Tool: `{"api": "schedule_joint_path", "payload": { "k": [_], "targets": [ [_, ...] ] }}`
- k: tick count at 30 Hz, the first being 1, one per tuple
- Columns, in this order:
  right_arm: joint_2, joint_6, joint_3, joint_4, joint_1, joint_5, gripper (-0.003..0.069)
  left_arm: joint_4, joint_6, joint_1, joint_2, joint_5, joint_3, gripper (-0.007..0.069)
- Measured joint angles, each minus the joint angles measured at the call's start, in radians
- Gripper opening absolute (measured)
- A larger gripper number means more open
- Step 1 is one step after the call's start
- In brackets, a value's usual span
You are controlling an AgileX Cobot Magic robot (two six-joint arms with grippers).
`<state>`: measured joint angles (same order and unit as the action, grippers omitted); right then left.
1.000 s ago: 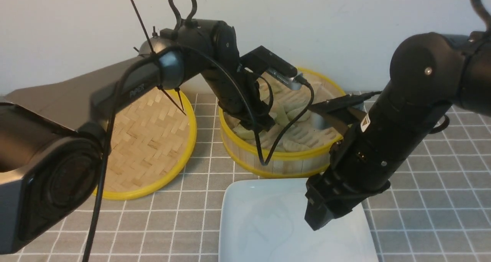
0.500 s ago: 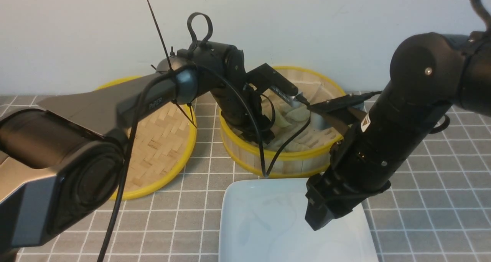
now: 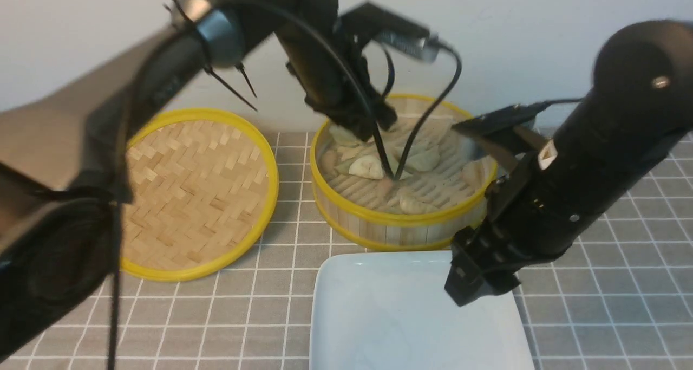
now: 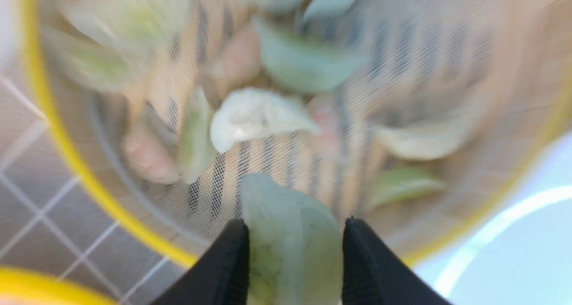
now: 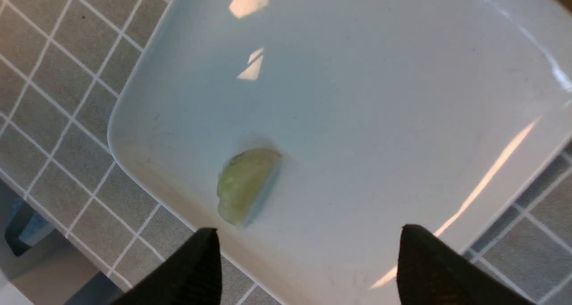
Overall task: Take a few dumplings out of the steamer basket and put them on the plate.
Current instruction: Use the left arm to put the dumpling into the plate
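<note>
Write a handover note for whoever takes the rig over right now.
Left pincer: closed on a pale green dumpling, held up over the steamer basket.
Right pincer: open, holding nothing, above the plate.
Basket: several dumplings inside, green, white and pinkish. Its lid lies to its left.
Done: one green dumpling is on the plate.
Left: set the held one on the plate, then probably add more, since "a few" gives no exact count.
</note>
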<state>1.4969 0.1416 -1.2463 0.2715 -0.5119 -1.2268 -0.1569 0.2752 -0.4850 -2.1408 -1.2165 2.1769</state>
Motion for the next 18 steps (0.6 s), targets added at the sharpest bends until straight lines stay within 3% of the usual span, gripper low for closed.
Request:
{"api": "schedule_joint_path", "payload": {
  "k": [5,11,18],
  "targets": [
    [-0.157,-0.062,0.005,-0.129,-0.001,-0.007,0.0432,-0.112,-0.022,-0.014,0.149,-0.010,-0.202,0.0237],
    [-0.390,-0.181,0.085,-0.283,-0.001,-0.019,0.0412,-0.154,-0.005,-0.132,0.160,-0.011,-0.499,0.0237],
    [-0.588,-0.277,0.226,-0.334,-0.001,-0.019,0.0410,-0.101,0.002,-0.216,0.060,0.100,-0.538,0.0237]
  ]
}}
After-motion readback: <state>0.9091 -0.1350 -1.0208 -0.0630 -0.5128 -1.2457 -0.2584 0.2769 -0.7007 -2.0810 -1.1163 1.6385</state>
